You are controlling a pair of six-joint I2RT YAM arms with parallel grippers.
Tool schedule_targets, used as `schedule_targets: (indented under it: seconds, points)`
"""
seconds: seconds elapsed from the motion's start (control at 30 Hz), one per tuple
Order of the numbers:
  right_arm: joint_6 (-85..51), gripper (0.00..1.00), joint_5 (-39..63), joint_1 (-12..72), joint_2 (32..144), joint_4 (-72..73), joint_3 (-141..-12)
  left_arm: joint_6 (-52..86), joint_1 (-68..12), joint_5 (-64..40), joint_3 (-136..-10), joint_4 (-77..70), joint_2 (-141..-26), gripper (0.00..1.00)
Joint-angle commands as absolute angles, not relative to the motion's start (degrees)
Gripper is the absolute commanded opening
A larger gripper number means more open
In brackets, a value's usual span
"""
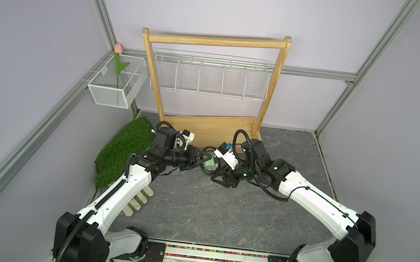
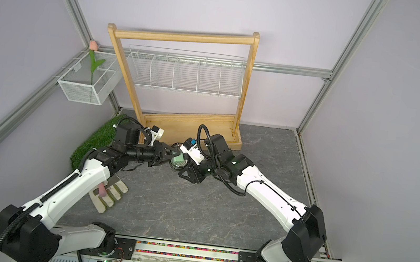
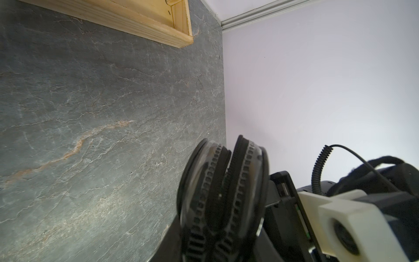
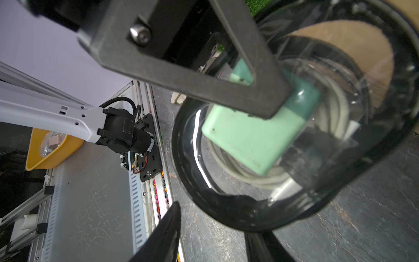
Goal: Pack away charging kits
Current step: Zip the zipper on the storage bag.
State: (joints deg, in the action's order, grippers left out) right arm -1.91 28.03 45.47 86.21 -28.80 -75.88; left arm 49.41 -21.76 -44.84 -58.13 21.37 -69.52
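So, mid-table, just in front of the wooden rack (image 1: 204,133), the two arms are met nose to nose over the pouch (image 1: 207,170).

The clear pouch is pinched in the left gripper (image 1: 204,158), with the mint-green charger block inside it. In the right wrist view, one dark finger (image 4: 204,74) of that gripper is laid flat across the pouch's clear side, over the block. The block is tilted, wholly inside the black-rimmed pouch (image 4: 226,215). It's seen the same way in both top views, as a pale green patch (image 2: 179,158) inside the pouch.

The white cable coil (image 4: 238,172) is already lying curled inside the clear pouch, under the block. Whether the two are touching can't be made out.

The right gripper (image 1: 216,172) is moving at the pouch's near edge. Its fingers (image 4: 167,238) are seen standing apart with the rim dipping between them, but whether the rim is actually clamped can't be told. In the left wrist view the pouch (image 3: 222,195) is seen edge-on, with its two halves gaped open.

A strip of grass mat (image 1: 123,150) and a pale glove (image 1: 139,199) are left lying on the grey table (image 1: 219,215) by the left arm.
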Motion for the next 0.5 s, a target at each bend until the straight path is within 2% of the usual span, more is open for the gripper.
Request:
schedule_targets:
  seconds: [0.0, 0.1, 0.47]
  points:
    - [-2.18, 0.45, 27.83, 45.64, 87.35, -25.54, -77.16, 50.81, -21.87, -47.27, -59.38, 19.99, -68.03, 0.0]
    - [-3.06, 0.42, 28.86, 45.62, 87.36, -24.14, -77.19, 50.9, -21.88, -47.12, -59.3, 19.95, -67.94, 0.0]
    - [-7.16, 0.23, 28.74, 46.29, 88.71, -18.82, -76.24, 52.62, -21.88, -47.57, -59.68, 17.59, -67.63, 0.0]
